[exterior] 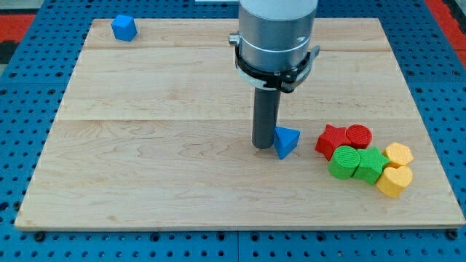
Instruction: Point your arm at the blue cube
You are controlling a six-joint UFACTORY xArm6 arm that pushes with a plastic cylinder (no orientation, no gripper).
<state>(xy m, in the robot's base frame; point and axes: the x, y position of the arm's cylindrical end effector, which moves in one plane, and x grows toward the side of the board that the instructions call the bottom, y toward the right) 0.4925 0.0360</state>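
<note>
The blue cube (124,28) sits near the top left corner of the wooden board (145,145). My tip (263,146) rests on the board near the middle, far to the right of and below the cube. A blue triangular block (286,141) lies right against the tip's right side. The rod hangs from the grey arm body (277,33) at the view's top.
A cluster of blocks lies at the right: a red star-like block (332,140), a red cylinder (358,135), a green cylinder (344,161), a green block (372,164), a yellow block (398,154) and a yellow heart (395,180). A blue pegboard (22,109) surrounds the board.
</note>
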